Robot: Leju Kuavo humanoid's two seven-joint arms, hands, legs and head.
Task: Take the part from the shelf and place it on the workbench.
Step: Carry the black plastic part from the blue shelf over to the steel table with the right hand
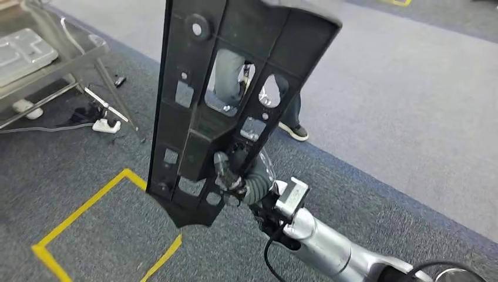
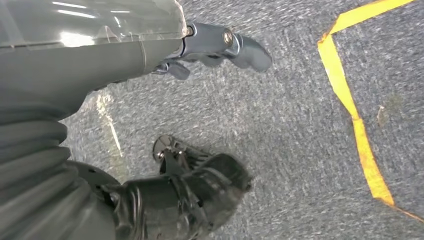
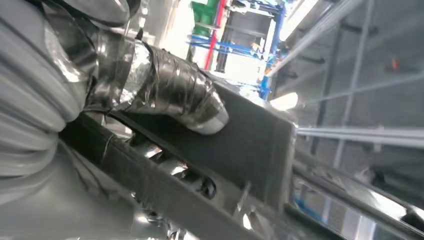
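Grey carpet covers the floor, darker near the robot and lighter beyond a blue border strip, with yellow tape marking out a box on the dark section. A metal-framed table stands at the upper left of the head view, with a pale moulded tray on it and a white power strip and cables on the floor beneath. A person's legs and dark shoe show behind the part.

The part, a long black plastic panel with cut-out openings and ribs, is held upright in the air in front of the robot, well above the carpet. The right hand grips it near the lower end; in the right wrist view the taped thumb presses flat on the panel face, with dark fingers curled through an opening.

The left hand hangs over the carpet holding nothing, its fingers loosely apart.
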